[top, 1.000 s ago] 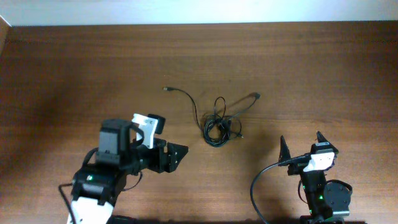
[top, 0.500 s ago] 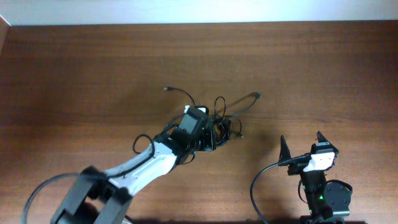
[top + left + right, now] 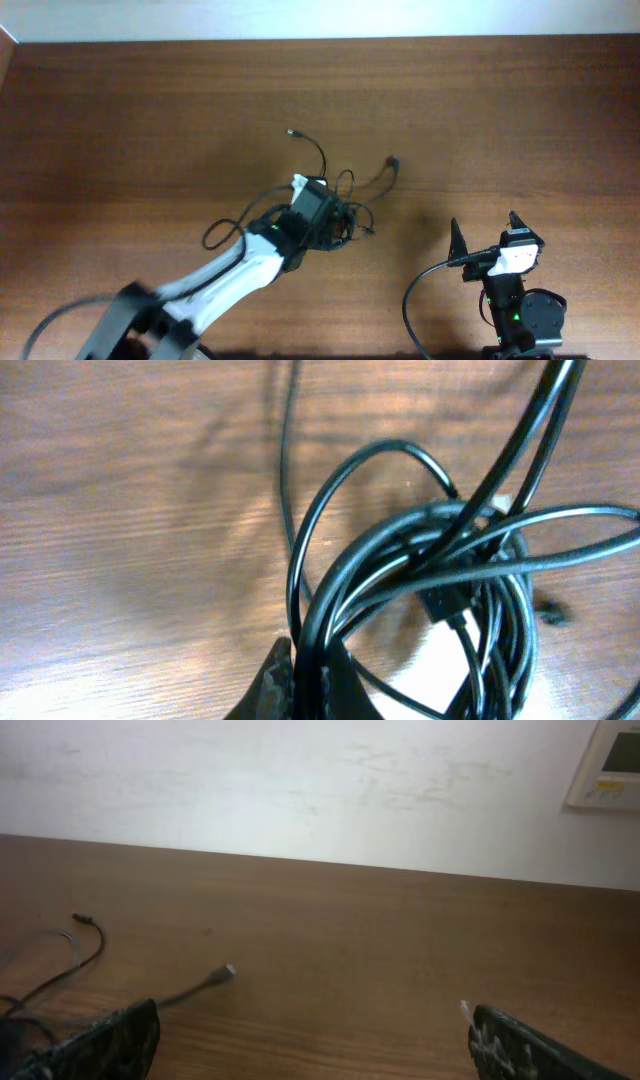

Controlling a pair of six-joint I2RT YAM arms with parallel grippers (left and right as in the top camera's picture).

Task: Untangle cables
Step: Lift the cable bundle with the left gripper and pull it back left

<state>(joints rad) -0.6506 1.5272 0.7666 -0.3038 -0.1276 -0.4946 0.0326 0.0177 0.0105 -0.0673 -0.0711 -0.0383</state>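
The cables [image 3: 352, 210] are thin black cords knotted into a bundle in the middle of the wooden table [image 3: 150, 110]. One plug end [image 3: 291, 132] trails to the upper left and another [image 3: 393, 160] to the upper right. My left gripper [image 3: 337, 222] reaches in from the lower left and is shut on the bundle. In the left wrist view the cables [image 3: 420, 530] fill the frame in loops, and the left gripper [image 3: 308, 678] pinches several strands at the bottom edge. My right gripper [image 3: 484, 224] stands open to the right of the tangle, holding nothing. In its own view the right gripper [image 3: 310, 1042] frames bare wood, with a plug end [image 3: 228, 970] ahead on the left.
A thick black cable [image 3: 412, 300] curves from the right arm's base at the front. The left arm's own cable [image 3: 222, 232] loops beside its forearm. A white wall [image 3: 300, 780] with a control panel [image 3: 612, 765] stands behind the table's far edge.
My left arm swung out from the front left to the bundle and its jaws went from open to shut on it. The tangle and its plug ends shifted slightly. The right arm stayed still.
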